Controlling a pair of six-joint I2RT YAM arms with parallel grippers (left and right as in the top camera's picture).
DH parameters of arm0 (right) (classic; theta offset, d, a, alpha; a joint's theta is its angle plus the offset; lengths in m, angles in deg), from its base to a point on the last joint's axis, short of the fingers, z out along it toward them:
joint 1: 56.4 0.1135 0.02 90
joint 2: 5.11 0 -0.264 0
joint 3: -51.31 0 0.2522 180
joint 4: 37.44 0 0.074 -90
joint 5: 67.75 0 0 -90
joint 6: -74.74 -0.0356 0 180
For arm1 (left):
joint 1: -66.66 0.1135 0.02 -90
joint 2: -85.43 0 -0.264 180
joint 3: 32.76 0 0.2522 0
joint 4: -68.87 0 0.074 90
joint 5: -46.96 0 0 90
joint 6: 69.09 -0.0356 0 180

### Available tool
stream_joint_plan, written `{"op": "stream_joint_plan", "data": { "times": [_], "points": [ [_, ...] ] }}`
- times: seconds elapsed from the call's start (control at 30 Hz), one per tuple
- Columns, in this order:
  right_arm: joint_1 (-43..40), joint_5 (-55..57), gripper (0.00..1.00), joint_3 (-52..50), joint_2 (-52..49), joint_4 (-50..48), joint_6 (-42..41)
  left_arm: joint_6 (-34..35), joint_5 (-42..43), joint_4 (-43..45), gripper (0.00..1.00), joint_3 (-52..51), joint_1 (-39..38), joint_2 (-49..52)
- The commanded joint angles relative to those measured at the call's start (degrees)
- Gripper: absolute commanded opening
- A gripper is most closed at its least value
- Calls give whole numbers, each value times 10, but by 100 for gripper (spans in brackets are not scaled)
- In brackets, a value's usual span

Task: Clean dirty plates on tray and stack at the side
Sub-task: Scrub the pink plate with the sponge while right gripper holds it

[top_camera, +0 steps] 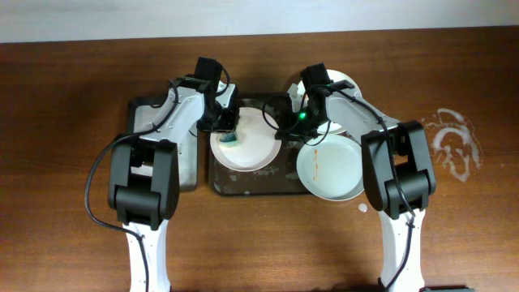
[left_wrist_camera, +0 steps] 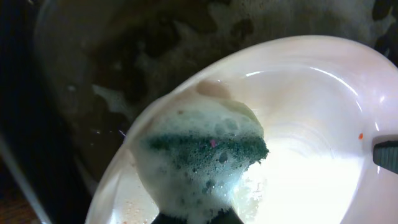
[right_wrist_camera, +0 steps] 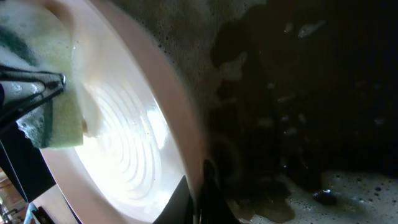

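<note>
Scrubbing white plate (top_camera: 247,144) at frame centre on foam-streaked tray (top_camera: 243,185) with soapy green sponge (left_wrist_camera: 205,155) clamped in left gripper (top_camera: 228,128), while pinching its rim in right gripper (top_camera: 285,128) to hold it steady; leaving smeared plate (top_camera: 328,166) lower right, third plate (top_camera: 347,83) upper right, for later.

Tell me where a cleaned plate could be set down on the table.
Bare wood lies right of the smeared plate, short of the foam mark; left of the narrow tray; and in front of the tray, between left arm and right arm. The tray itself is crowded with plates.
</note>
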Motion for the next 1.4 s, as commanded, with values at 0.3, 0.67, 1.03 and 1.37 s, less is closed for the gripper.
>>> {"op": "stream_joint_plan", "data": {
  "times": [0.3, 0.67, 1.03, 1.37],
  "points": [
    [7, 10, 4, -12, -7, 6, 5, 9, -215, 52, 1, -1, -20, 12],
    [7, 12, 4, -12, -7, 8, 5, -52, 3, -111, 1, -1, -41, 12],
    [7, 12, 4, -12, -7, 8, 5, 40, -114, 44, 1, -1, -32, 12],
    [7, 12, 4, -12, -7, 8, 5, 111, -125, -48, 1, -1, -32, 12]
  ]
}}
